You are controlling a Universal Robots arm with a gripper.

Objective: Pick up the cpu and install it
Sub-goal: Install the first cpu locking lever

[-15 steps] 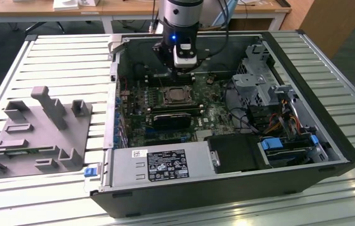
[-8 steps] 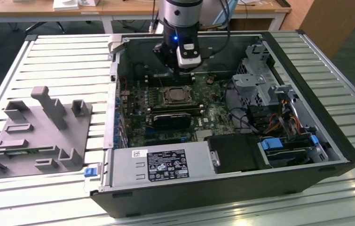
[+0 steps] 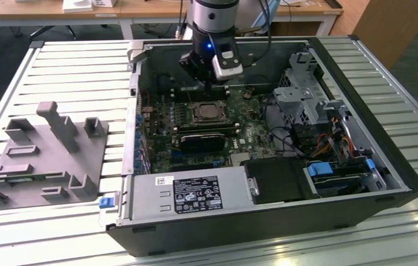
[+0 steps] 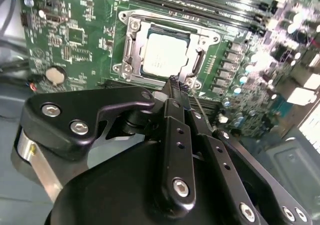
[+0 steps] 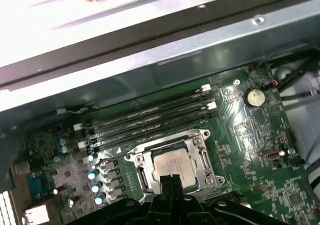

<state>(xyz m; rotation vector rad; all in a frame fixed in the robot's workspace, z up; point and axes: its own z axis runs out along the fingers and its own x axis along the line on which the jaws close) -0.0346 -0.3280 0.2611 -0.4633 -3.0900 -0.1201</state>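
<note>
Cpu [image 4: 165, 52] seated in socket frame [image 4: 131, 50], tool [image 4: 176, 85] closed, empty, just above it

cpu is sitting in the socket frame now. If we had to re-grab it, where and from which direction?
Judging by its pose: the cpu lies flat and recessed in the socket frame, so only its silver top is exposed. Come straight down from above, gripper fingertips on two opposite thin edges. The frame's metal walls crowd those edges, so clearance looks tight; a sideways approach seems blocked.

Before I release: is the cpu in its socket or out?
In: the cpu lies flat inside the socket frame, the hand above its edge.
</note>
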